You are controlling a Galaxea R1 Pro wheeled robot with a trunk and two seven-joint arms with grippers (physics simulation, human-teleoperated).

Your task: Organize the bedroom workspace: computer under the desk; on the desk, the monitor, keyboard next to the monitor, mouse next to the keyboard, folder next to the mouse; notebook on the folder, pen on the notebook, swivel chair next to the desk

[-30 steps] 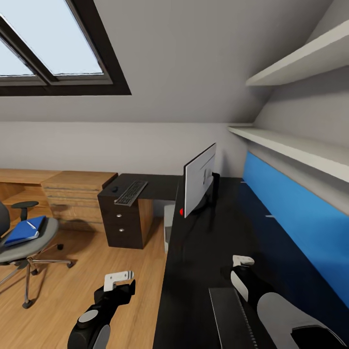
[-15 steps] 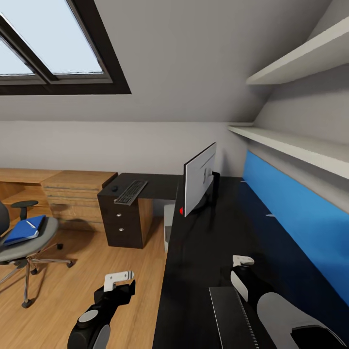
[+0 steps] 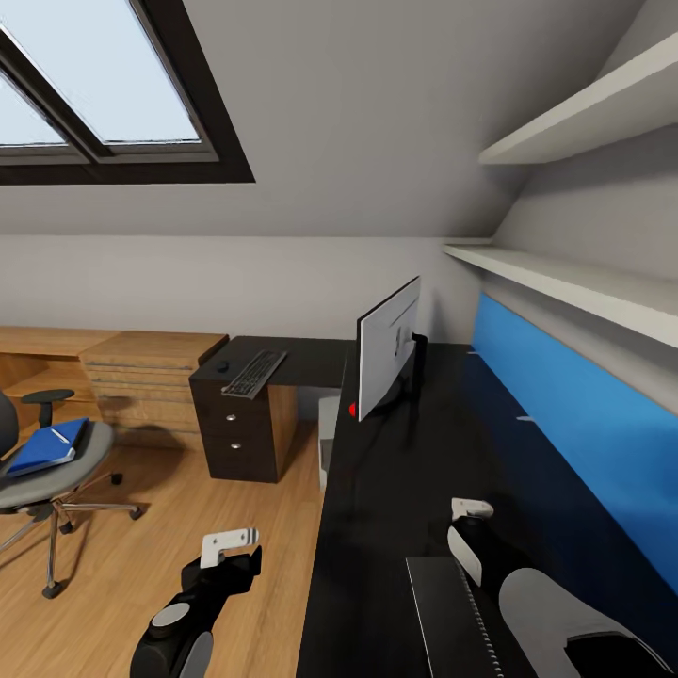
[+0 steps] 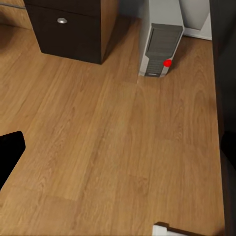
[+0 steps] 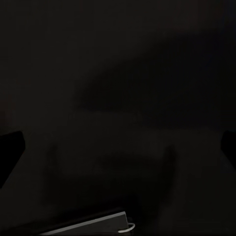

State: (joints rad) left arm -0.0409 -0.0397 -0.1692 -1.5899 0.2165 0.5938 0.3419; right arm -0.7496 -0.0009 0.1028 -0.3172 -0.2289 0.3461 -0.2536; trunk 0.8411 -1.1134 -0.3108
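Mostly unstarted, by the look of things. Desk (image 3: 414, 490): long glossy black top, blue back panel along its rear edge, drawer unit (image 3: 240, 428) under its far left end. Swivel chair (image 3: 42, 471): out on the plank floor, well apart from the desk, not yet brought alongside. Monitor (image 3: 388, 348): upright on the desktop near the inner corner, white back showing, so that point reads as done. Computer (image 4: 160, 49): grey tower on the floor beside the drawer unit, close under the desk edge; judged in place, though how far it sits beneath the top cannot be told. Keyboard (image 3: 253, 373): on the far left end of the desktop above the drawers, apart from the monitor; likely needs moving closer. Folder (image 3: 47, 446): blue, lying on the chair seat, a thin white pen (image 3: 58, 436) on it; both left to move. Mouse (image 3: 224, 366): small dark shape just beside the keyboard's far end. Notebook: spiral-bound, lying on the desktop by the right gripper. Left gripper (image 3: 231, 544) hangs over the floor beside the desk's front edge; right gripper (image 3: 471, 508) hangs low over the desktop. Both carry nothing; whether their fingers are parted cannot be told.
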